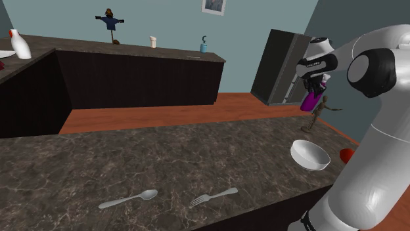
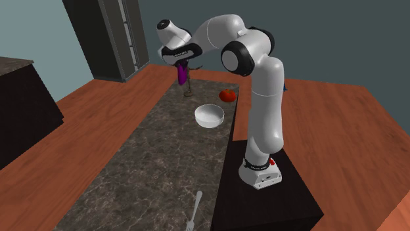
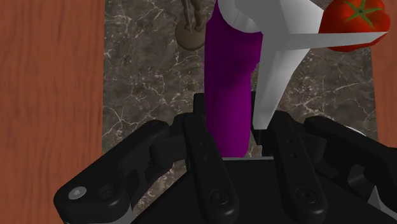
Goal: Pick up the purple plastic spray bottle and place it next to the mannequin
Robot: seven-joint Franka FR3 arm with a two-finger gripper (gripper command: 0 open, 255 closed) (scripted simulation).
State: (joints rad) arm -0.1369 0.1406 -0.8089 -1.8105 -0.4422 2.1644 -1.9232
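**Purple spray bottle** (image 1: 308, 102): clasped between the two fingers of my claw (image 2: 180, 63), hanging clear of the bench (image 1: 131, 170) at the right of the shoulder view. Its white head points away from my fingers.

**Mannequin** (image 1: 319, 113): upright on the bench, just below and beside the bottle.

**White bowl** (image 1: 310, 155), **tomato** (image 1: 346, 154): near, at the lower right.

**Step in hand:** I judge the placing. The next move calls for lowering the bottle onto bare bench beside the mannequin's base without knocking it, then letting go.
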